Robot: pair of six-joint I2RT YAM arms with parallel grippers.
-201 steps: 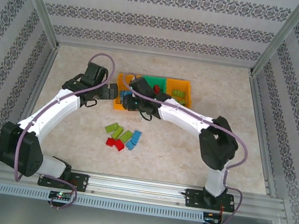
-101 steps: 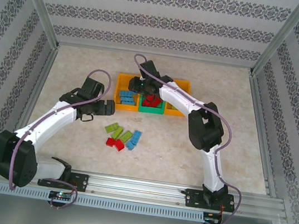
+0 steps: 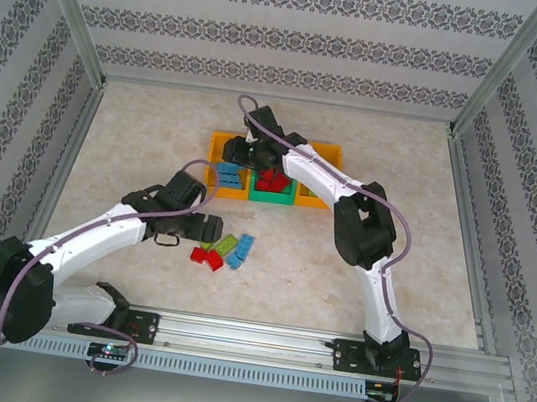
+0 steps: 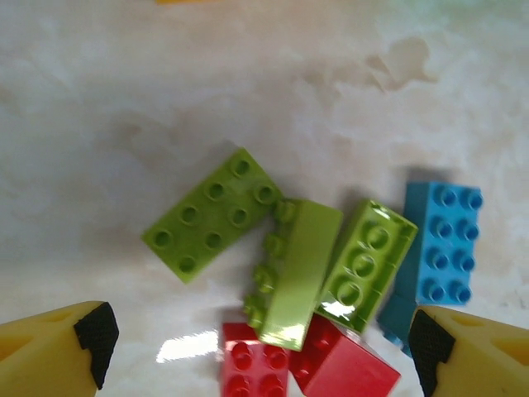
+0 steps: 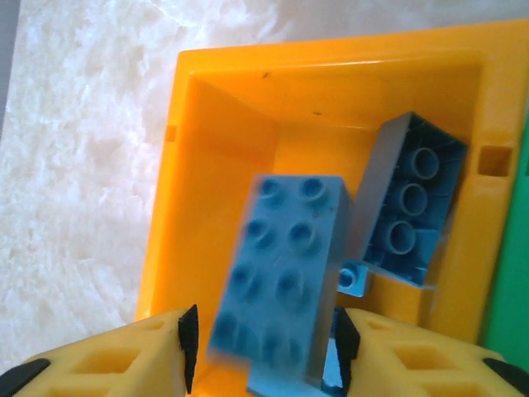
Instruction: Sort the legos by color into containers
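right gripper hangs over the left orange bin, toward the far edge of the table, jaws parted, a blurred blue brick loose between them; it may strike the tilted brick already inside and hop the rim. left gripper, jaws wide and empty, hovers over the mid-table clump of touching green, red and blue bricks: closing there could pinch two colours

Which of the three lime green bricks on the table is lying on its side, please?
The middle green brick: its studs point sideways and a smooth face is up, while the left brick shows studs upward and the right brick its hollow underside.
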